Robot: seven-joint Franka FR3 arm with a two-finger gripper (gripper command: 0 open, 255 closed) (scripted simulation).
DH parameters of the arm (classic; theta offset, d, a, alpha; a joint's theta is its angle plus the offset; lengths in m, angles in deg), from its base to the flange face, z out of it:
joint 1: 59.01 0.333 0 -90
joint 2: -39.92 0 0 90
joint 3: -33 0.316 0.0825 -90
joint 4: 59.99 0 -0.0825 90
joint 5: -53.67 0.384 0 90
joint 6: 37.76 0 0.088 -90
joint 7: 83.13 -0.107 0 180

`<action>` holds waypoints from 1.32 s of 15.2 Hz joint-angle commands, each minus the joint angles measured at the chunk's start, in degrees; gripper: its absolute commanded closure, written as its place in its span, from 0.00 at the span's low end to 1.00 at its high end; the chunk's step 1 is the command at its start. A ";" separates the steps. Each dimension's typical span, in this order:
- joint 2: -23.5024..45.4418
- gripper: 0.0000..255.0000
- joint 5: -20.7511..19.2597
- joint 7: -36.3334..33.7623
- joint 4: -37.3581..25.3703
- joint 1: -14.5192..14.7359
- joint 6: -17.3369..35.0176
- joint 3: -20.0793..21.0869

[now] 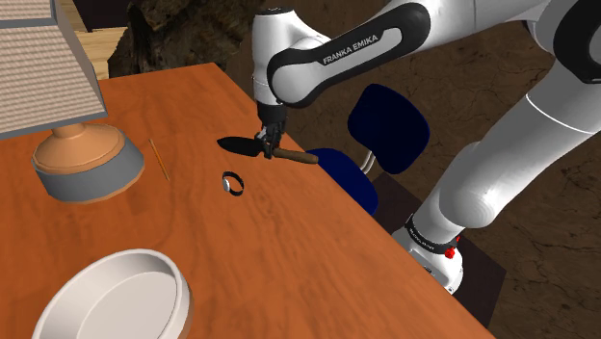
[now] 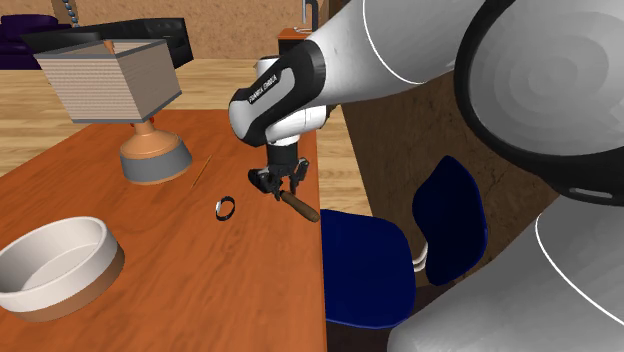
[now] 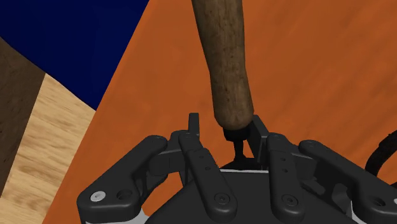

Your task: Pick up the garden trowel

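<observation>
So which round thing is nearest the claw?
The small dark ring; the white bowl and the lamp base sit farther from the claw open around the trowel.

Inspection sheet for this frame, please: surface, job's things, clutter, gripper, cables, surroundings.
Surface: reddish-brown wooden table.
Job's things: trowel, black blade, brown handle, by the table's edge.
Clutter: lamp, ring, white bowl, thin stick.
Grippers: gripper, fingers open around the trowel's neck.
Cables: nothing seen.
Surroundings: blue chair, plank floor.
</observation>
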 commanded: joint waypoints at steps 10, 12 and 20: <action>-0.46 1.00 0.69 0.15 -0.74 0.24 -1.52 0.14; -1.15 1.00 0.85 0.27 -1.66 0.23 -3.10 0.04; -3.41 1.00 1.30 0.58 -5.75 0.17 -9.38 -0.36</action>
